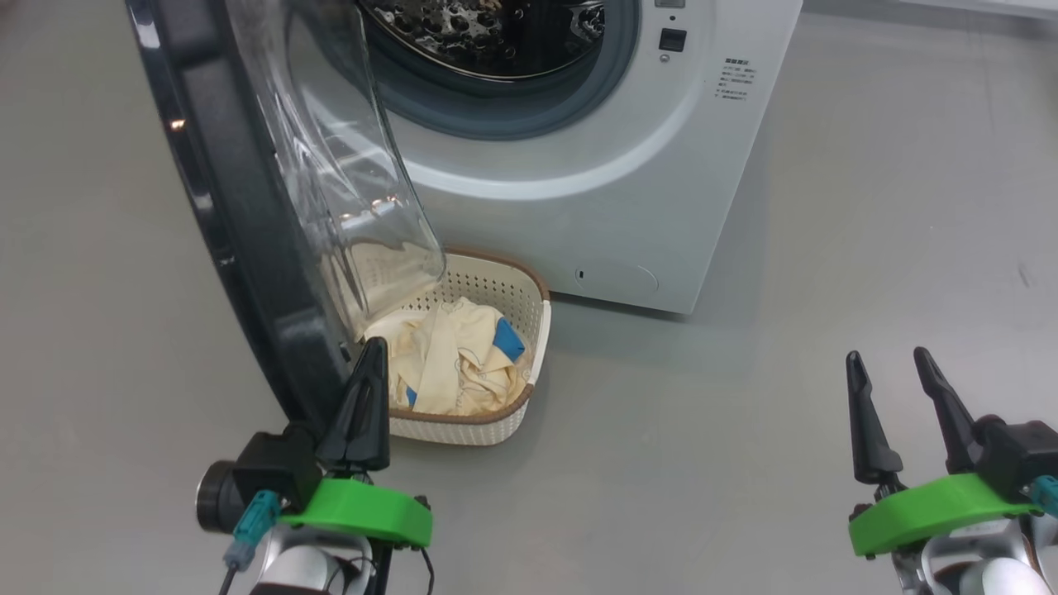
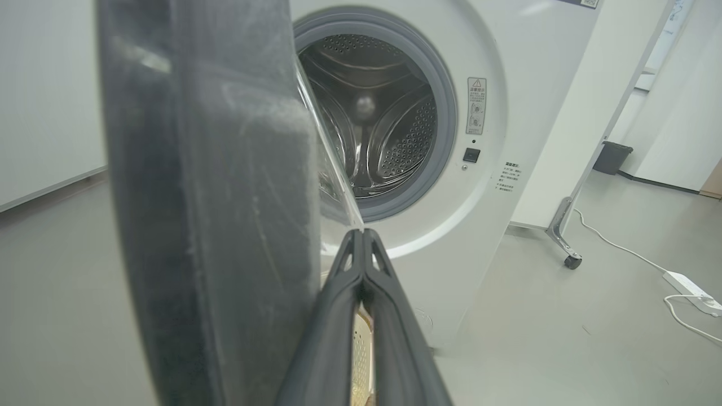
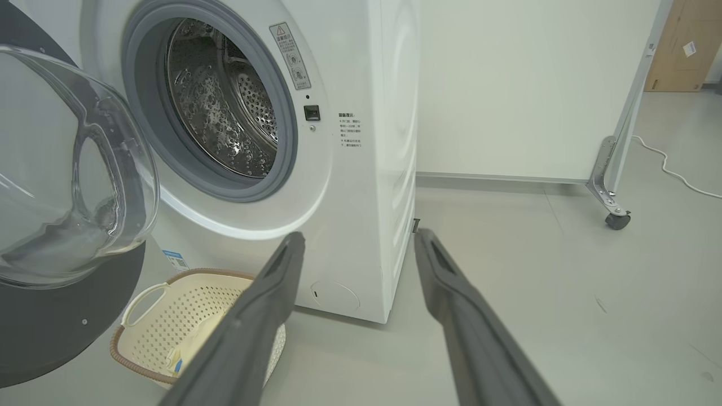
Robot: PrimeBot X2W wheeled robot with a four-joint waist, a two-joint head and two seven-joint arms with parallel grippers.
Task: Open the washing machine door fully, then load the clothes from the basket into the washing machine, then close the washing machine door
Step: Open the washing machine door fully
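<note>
The washing machine (image 1: 628, 173) stands at the top of the head view, its steel drum (image 3: 225, 107) showing. The black washing machine door (image 1: 240, 215) is swung out edge-on toward me, its glass bowl (image 1: 347, 165) bulging right over the basket (image 1: 529, 330). Cream-yellow clothes (image 1: 450, 355) with a blue patch lie in the basket. My left gripper (image 1: 374, 351) is shut with nothing in it, right beside the door's lower edge and the basket's near corner. Over bare floor at the lower right, my right gripper (image 1: 888, 364) is open and empty.
Grey floor (image 1: 744, 413) spreads right of the basket. In the wrist views a white panel on a castor leg (image 3: 612, 203) stands right of the machine, with a white cable and power strip (image 2: 688, 287) on the floor and a dark bin (image 2: 612, 157) farther back.
</note>
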